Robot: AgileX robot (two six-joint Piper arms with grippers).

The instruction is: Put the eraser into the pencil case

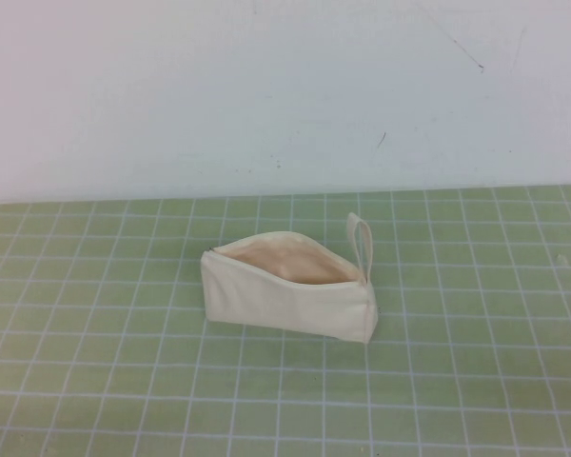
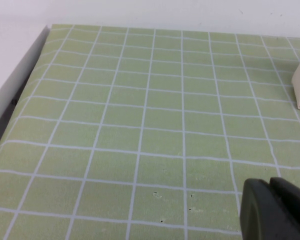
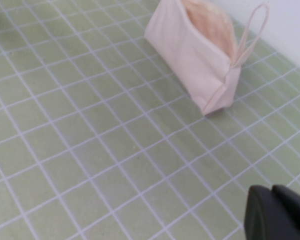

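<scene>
Above mat (image 2: pixel 140 130): left hand (image 2: pixel 276 210), right hand (image 3: pixel 279 214), both empty.

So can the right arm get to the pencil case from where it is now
Probably yes. The pencil case stands unzipped on bare mat with nothing between it and the right gripper. The left gripper is parked well aside.

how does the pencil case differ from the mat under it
The pencil case is plain cream-white; the mat is green with a white grid. The pencil case stands up as a wedge, unzipped, tan lining showing; the mat lies flat. The left gripper and right gripper each hang over the mat, apart from the pencil case.
</scene>
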